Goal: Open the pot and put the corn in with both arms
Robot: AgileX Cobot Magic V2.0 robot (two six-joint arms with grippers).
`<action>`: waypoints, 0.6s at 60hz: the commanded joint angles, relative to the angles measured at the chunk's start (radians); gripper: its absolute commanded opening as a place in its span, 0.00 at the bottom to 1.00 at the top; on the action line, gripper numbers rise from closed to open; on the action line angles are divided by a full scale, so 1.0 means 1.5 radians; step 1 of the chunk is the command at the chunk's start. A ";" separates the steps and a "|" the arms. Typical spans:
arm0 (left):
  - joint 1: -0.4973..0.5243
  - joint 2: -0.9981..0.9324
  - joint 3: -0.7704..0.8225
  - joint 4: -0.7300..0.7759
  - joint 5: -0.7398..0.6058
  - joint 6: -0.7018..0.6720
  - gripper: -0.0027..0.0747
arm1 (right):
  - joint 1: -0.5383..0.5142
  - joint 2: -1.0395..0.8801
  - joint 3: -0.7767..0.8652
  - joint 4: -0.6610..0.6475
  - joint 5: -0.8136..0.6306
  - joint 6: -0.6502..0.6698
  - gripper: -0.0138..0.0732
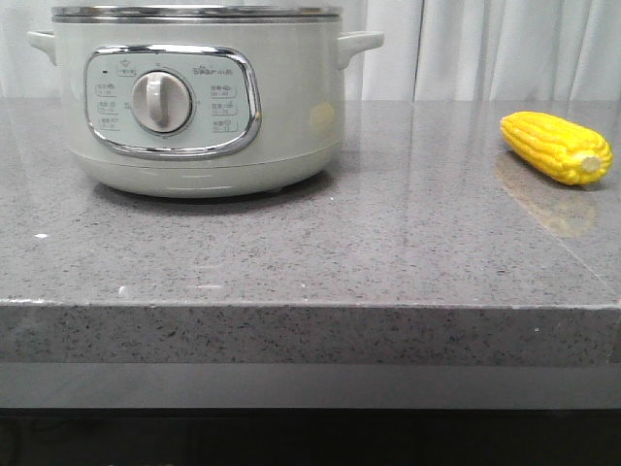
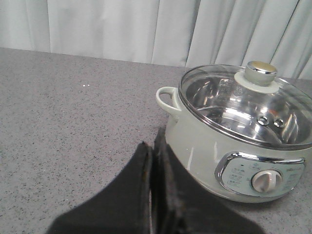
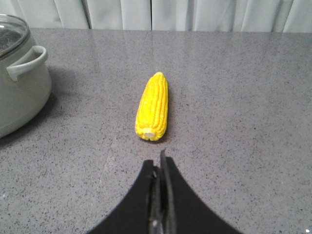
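One lidded pot (image 1: 199, 97), one corn (image 1: 556, 147), two tools (image 2: 152, 155) (image 3: 159, 163) both pressed narrow, empty

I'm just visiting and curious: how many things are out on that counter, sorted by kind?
Pots: 1
Glass lids, sitting on the pot: 1
Corn cobs: 1
Total: 3
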 commanded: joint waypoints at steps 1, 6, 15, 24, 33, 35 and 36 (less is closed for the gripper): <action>-0.005 0.008 -0.019 0.002 -0.048 -0.004 0.01 | -0.003 0.012 -0.017 -0.002 -0.040 -0.004 0.19; -0.005 0.008 -0.019 0.004 -0.047 -0.004 0.08 | -0.003 0.012 -0.017 -0.002 -0.037 -0.004 0.36; -0.005 0.008 -0.019 0.019 -0.045 -0.003 0.47 | -0.003 0.012 -0.017 -0.002 -0.031 -0.004 0.70; -0.005 0.008 -0.019 0.026 -0.036 -0.003 0.71 | -0.003 0.012 -0.017 -0.002 -0.030 -0.004 0.77; -0.019 0.018 -0.022 0.015 -0.037 -0.001 0.71 | -0.003 0.012 -0.017 -0.002 -0.030 -0.004 0.77; -0.029 0.024 -0.022 0.011 -0.045 -0.001 0.71 | -0.003 0.012 -0.017 -0.002 -0.030 -0.004 0.77; -0.039 0.029 -0.022 0.010 -0.049 -0.001 0.71 | -0.003 0.012 -0.017 -0.002 -0.030 -0.004 0.77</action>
